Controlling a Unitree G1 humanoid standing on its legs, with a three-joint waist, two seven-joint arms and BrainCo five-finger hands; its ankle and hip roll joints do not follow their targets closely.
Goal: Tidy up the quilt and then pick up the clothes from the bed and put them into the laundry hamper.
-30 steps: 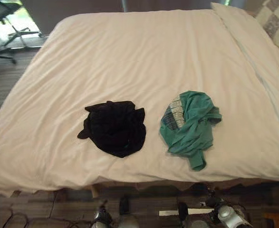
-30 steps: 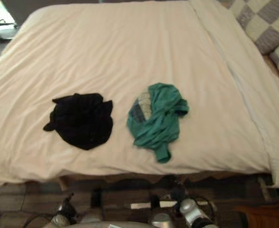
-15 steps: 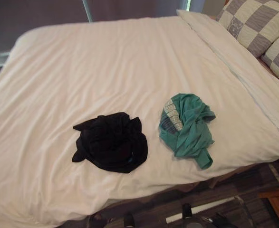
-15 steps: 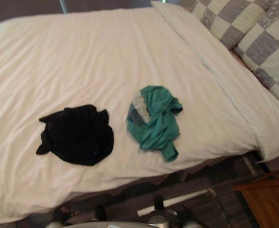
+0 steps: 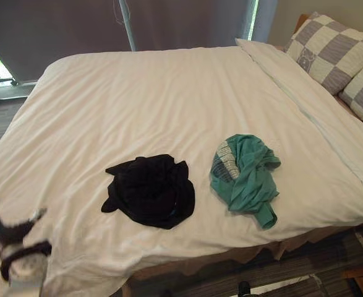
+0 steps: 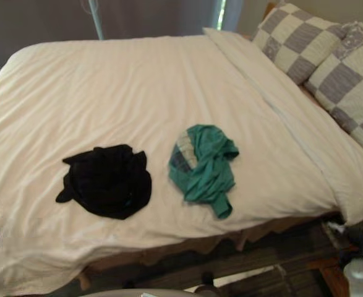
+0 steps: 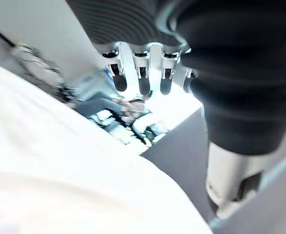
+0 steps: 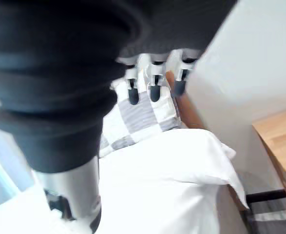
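Observation:
A white quilt [image 5: 156,105] lies spread flat over the bed. Two garments rest on its near half: a crumpled black garment [image 5: 149,192] and, to its right, a bunched green garment [image 5: 244,178] with a grey patch. They lie apart. My left hand [image 5: 11,241] hovers at the quilt's near left edge, fingers [image 7: 140,80] straight and holding nothing. My right hand [image 6: 362,238] is low by the bed's near right corner, its fingers [image 8: 153,83] straight above the quilt's corner fold, nothing in them.
Checked grey-and-cream pillows [image 6: 305,43] lean at the bed's right end. A wooden bedside table [image 8: 279,141] stands beyond the right corner. A dark curtain with a pole [image 5: 127,25] hangs behind the bed. Dark wood floor [image 5: 230,275] runs along the near side.
The camera has shifted, so the whole bed sits differently in view. My left hand has come up at the lower left and my right at the lower right. The clothes have not moved.

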